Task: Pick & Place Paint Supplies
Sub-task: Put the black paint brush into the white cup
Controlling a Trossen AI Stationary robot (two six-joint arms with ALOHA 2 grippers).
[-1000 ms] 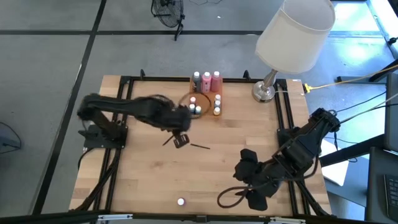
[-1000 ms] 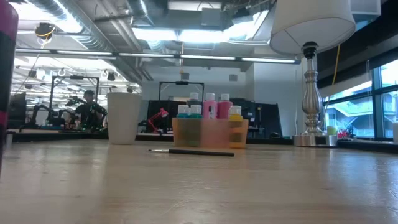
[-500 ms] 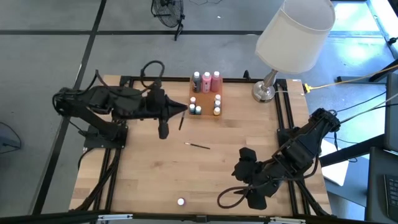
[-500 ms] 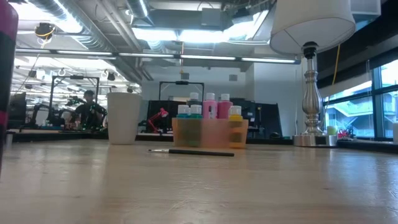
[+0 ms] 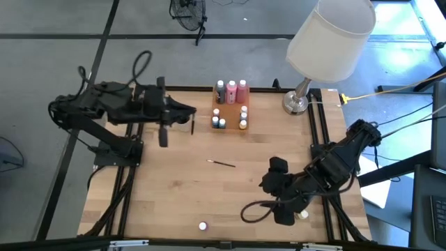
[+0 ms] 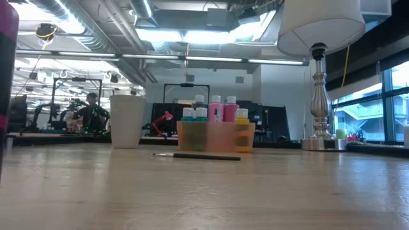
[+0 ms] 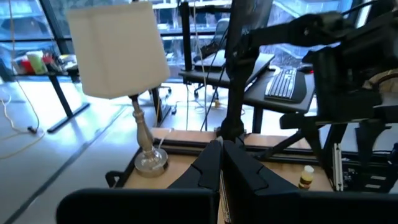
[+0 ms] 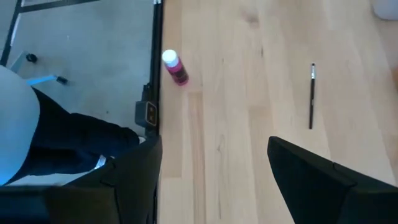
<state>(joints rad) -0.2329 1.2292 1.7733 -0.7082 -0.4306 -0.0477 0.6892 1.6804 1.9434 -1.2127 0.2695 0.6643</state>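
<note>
Left gripper (image 5: 187, 112): fingers pressed together on a paintbrush (image 5: 192, 125), beside the tray (image 5: 231, 127).
Right gripper (image 5: 277, 176): spread wide, holding nothing.

The lamp (image 5: 327, 49) shade hides part of the floor beyond the table's far right corner in the high view and is cut off by the top edge in the low view. A pink bottle (image 6: 7, 89) is cropped at that view's left edge.

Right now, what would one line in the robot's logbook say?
left gripper: shut on paintbrush, raised left of tray | right gripper: open, empty | second paintbrush: mid-table
</note>
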